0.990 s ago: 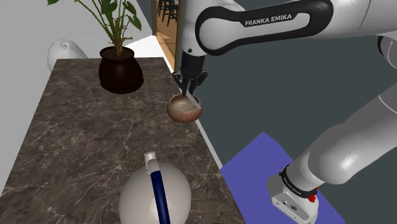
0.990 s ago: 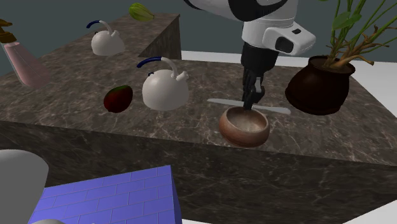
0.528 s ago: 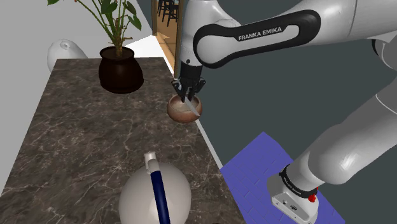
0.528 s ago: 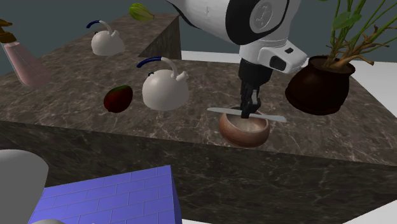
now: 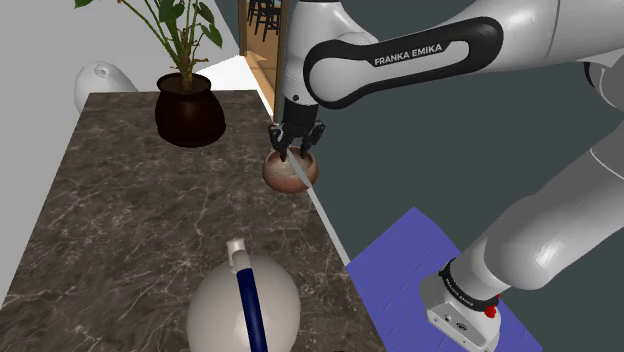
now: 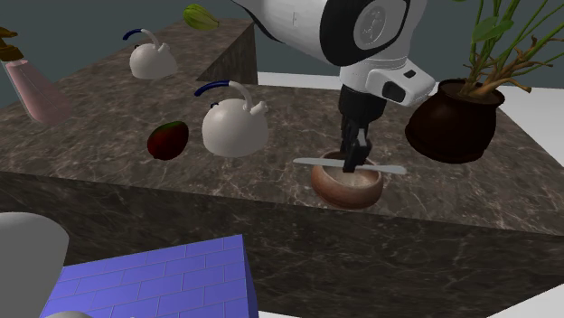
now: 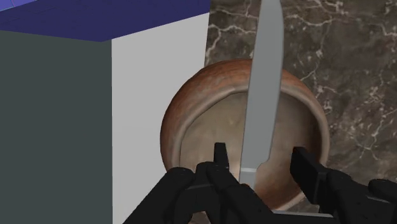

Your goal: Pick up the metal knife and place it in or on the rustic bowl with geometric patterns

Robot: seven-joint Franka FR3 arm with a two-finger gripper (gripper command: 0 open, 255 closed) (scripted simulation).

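Knife (image 7: 264, 83) lies flat across the top of the brown bowl (image 6: 346, 185), and both its ends stick out past the rim. The gripper (image 7: 261, 159) hangs just over it. Its fingers (image 7: 308, 168) stand apart, one on each side of the knife, and do not touch it. So the knife rests on the bowl by itself.

I think the putting-down step is as good as done. The next move should be to go straight up, slowly, so that no finger bumps the knife.

The bowl sits right by the edge of the stone counter (image 5: 130, 220), with the floor below on that side. The knife is only resting on the rim, so a small push could tip it off.

There is open room above. The dark plant pot (image 5: 188, 110) stands near the bowl, and the white kettle (image 6: 233, 126) is farther off.
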